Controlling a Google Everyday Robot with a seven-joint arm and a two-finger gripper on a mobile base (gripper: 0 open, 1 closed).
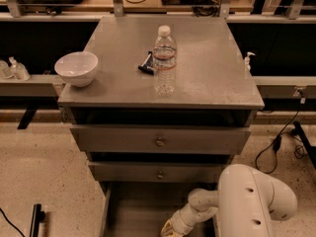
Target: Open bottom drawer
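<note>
Bottom drawer open, gripper down at its right front.

The narrow grey metal bottom drawer is seen slid out from under the grey metal cabinet, its plain grey interior exposed at the lower edge of the view; its front panel is cut off by the frame. The tan-tipped gripper on the white robot arm is located low over the drawer's right side, partly cut off by the frame edge; whether it is open or closed cannot be told. The two wider grey drawers above, the upper one and the middle one, are shown pushed in, each with a small round knob. On the cabinet top, a white ceramic bowl is placed at the left edge, a clear plastic water bottle stands upright near the centre, and a small dark object lies just beside the bottle.
</note>
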